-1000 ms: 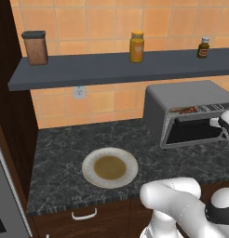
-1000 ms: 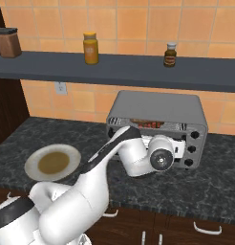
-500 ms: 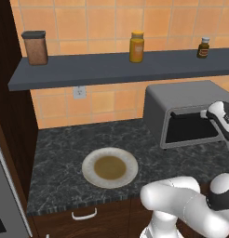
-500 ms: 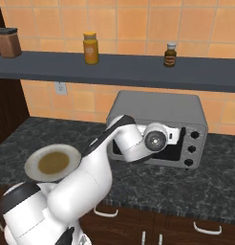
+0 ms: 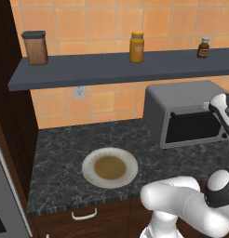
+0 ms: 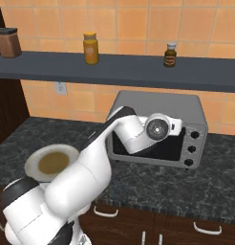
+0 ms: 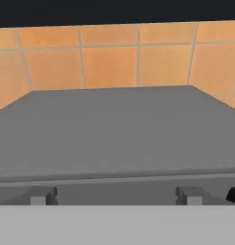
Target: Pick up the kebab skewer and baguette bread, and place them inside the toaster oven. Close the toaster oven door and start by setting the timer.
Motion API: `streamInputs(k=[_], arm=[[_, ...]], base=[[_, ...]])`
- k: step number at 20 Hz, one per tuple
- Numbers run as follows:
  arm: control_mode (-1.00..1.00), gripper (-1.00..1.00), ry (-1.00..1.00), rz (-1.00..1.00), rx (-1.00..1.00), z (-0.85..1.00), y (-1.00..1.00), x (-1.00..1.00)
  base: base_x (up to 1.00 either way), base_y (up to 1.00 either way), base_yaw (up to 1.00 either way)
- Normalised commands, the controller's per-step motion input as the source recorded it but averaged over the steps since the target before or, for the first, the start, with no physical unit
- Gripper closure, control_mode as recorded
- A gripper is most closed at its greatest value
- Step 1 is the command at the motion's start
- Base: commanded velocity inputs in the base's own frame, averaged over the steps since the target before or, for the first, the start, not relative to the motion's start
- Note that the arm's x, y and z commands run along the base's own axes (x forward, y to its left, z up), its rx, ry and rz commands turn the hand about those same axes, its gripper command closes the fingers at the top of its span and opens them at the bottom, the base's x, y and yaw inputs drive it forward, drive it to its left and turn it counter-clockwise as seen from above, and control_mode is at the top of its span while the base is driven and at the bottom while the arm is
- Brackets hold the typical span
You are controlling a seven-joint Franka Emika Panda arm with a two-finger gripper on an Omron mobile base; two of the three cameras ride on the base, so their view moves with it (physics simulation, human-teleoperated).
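**Toaster oven shut, arm at its front**

The toaster oven (image 5: pixel 191 109) stood on the dark speckled counter (image 5: pixel 65 153) against the orange tiled wall, under the long grey shelf (image 5: pixel 88 69). The toaster oven door (image 5: pixel 191 128) was upright and closed, its dark glass facing the room and its black bar handle (image 5: pixel 193 114) along the top edge. In the right base view the oven's three small knobs (image 6: pixel 189 149) ran down its right side. Nothing could be made out through the glass, so the skewer and bread could not be seen.

The arm's wrist hung in front of the upper part of the door, covering much of the glass in the right base view. The gripper (image 7: pixel 114 195) was just at the oven's top front edge; the hand view looked out over the flat grey roof toward the tiles. Its two finger tips (image 7: pixel 40 195) stood well apart, spread wide, with nothing between them.

To the left on the counter lay a round plate (image 5: pixel 109 168), pale at the rim with a brownish middle, well apart from the oven. A wall outlet (image 5: pixel 79 92) sat above the counter. On the shelf were a brown canister (image 5: pixel 35 47) with a dark lid, a yellow jar (image 5: pixel 137 46), and a small dark bottle (image 5: pixel 204 47).
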Motion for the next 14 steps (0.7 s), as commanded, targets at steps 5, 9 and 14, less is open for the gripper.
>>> streamInputs(k=[5,9,14], arm=[[-1.00,-1.00,0.00,0.00,0.00,0.03,-0.59,-0.21],[-1.00,-1.00,-0.02,0.00,0.03,-0.27,-0.85,-0.23],[-1.00,-1.00,-0.03,0.00,0.02,-0.20,-0.58,0.00]], base=[[0.00,0.00,0.00],[0.00,0.00,0.00],[0.00,0.00,0.00]])
